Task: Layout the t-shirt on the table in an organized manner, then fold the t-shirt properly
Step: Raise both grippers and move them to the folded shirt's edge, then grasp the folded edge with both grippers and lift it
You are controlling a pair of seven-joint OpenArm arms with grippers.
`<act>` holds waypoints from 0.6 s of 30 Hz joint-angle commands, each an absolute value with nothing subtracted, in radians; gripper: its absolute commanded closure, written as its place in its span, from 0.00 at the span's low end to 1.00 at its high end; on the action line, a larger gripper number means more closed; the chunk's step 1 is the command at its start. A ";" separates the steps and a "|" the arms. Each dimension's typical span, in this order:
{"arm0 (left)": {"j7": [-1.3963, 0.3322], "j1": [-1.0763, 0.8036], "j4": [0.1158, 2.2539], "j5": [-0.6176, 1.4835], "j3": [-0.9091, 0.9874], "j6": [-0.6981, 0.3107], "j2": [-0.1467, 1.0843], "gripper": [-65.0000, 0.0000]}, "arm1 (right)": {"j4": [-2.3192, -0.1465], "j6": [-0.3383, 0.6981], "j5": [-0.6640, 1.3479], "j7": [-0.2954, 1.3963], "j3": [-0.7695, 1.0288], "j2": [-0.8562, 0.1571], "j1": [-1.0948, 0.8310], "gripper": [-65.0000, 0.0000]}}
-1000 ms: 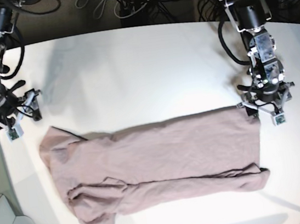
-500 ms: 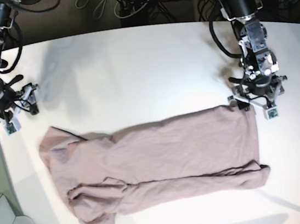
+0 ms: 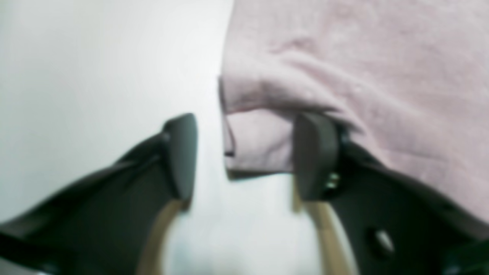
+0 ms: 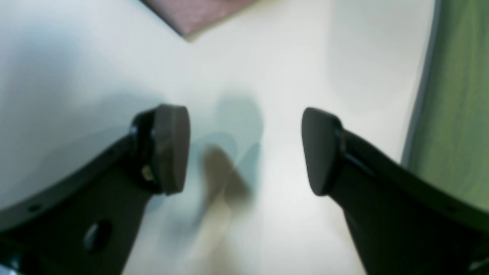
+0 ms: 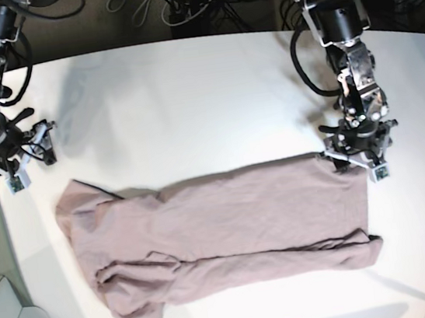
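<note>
While the pink t-shirt [image 5: 223,236] lies long and flat across the white desk [image 5: 189,99], your left pincer [image 5: 356,157] sits right at its top corner, on the right side of the base view. In the left wrist view its two dark pads [image 3: 183,152] stand apart, one on the bare desk and one on the cloth, with the folded corner of the shirt between them. The cloth is not pinched. The shirt's sleeves are bunched up at the other end. Your right pincer [image 5: 19,162] hangs over the bare desk near the left edge, close to the shirt but not touching it. Its pads [image 4: 172,149] are spread wide with nothing between them.
</note>
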State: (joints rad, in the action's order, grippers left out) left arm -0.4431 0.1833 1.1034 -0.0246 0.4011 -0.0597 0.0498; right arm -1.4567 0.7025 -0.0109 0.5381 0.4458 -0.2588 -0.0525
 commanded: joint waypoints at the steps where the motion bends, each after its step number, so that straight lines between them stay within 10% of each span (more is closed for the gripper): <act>1: -0.501 0.194 1.099 -0.022 0.386 -0.064 0.050 0.58 | -1.469 0.698 0.004 0.518 0.450 -0.275 -0.036 0.30; 9: -0.504 0.193 1.112 -0.022 0.349 -0.062 0.047 1.00 | -1.468 0.698 0.004 0.518 0.443 -0.275 -0.008 0.30; 18: -0.513 0.163 1.207 -0.022 0.352 -0.059 0.047 1.00 | -1.322 0.698 0.005 0.518 0.381 -0.260 0.107 0.29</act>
